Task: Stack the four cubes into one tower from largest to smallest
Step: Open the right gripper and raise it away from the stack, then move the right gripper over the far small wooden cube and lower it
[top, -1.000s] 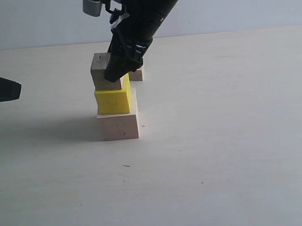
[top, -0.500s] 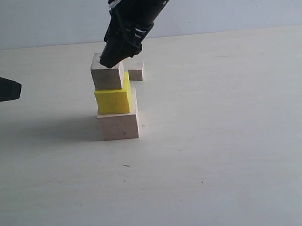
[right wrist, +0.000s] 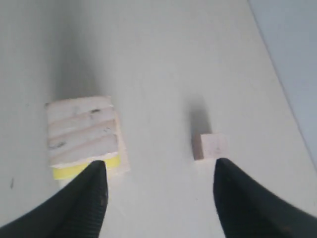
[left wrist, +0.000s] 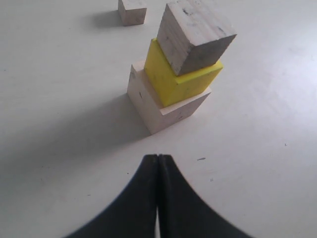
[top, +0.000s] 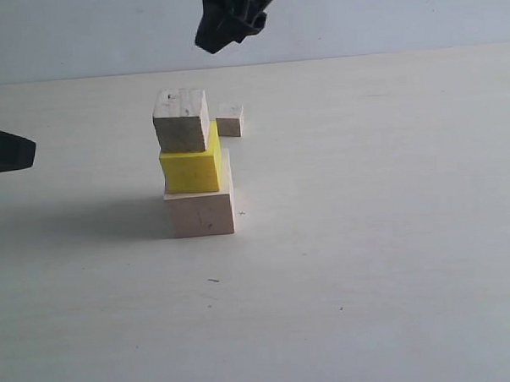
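Stacked off-centre are a large pale wooden cube (top: pixel 201 212), yellow cube (top: pixel 189 168) and greyish wooden cube (top: pixel 181 120); the smallest pale cube (top: pixel 230 120) lies just behind. With the right gripper (top: pixel 222 27) held wide and empty above and the left gripper (left wrist: pixel 157 166) pressed shut, toppling is risked at placement.

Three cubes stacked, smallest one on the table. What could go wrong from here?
1. The top wood cube sits skewed on the yellow cube, overhanging one edge; setting the small cube on it may tip or shift it.
2. The small cube lies near these; the open right gripper, reaching for it, could clip the top wood cube.
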You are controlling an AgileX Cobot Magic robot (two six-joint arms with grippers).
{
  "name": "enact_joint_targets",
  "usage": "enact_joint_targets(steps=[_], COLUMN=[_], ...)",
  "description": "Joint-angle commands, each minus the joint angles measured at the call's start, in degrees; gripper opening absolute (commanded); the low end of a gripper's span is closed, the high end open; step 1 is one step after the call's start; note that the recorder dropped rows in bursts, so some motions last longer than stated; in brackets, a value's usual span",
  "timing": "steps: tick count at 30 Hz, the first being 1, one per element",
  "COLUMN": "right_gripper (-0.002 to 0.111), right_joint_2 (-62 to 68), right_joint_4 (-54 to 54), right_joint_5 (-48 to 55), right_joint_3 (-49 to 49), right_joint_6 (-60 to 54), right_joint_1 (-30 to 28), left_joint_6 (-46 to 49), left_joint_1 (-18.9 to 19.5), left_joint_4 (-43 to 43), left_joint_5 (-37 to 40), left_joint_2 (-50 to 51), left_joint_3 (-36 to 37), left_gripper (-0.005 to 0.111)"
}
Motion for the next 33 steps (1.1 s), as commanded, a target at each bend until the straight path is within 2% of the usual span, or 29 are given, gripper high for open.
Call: enact_joint_targets(steps=[1,8,16,20,26,29,33], right_gripper=[0.045,0.0,0.0,0.0,0.0,0.001,0.015], right_joint_2=[-0.5,0.3,5.9,10.6,16.1,18.4,22.6], right_joint_4=[-4.6,-4.9,-0.1,5.6,11.7,22.2,37.2], right_joint_5=[-3.8,-7.9,-12.8,-15.7,-25.8,-27.0,-21.8], right_joint_3=[-0.1,-0.1,-0.1,-0.1,-0.1,-0.2,-0.2], right_joint_6=[6.3,8.7,7.8,0.3,-1.6,-13.3,-34.5], right_joint_1=[-2.2,-8.6,-15.7,-17.0,-17.1,-17.1,-17.1], left_joint_6=[0.3,-0.1,-0.2,-0.2,-0.2,-0.2,-0.2], left_joint_1=[0.2,0.2,0.2,0.2,0.2,0.2,0.2], left_joint_4=[-0.3,-0.3,-0.3,-0.3,-0.3,-0.3,-0.3], left_joint_5=[-0.4,-0.4,-0.4,-0.2,0.1,0.1,0.1], left_joint_2=[0.2,0.2,0.2,0.2,0.2,0.2,0.2], left_joint_3=[-0.3,-0.3,-0.3,-0.3,-0.3,-0.3,-0.3], left_gripper=[0.0,0.0,0.0,0.0,0.0,0.0,0.0])
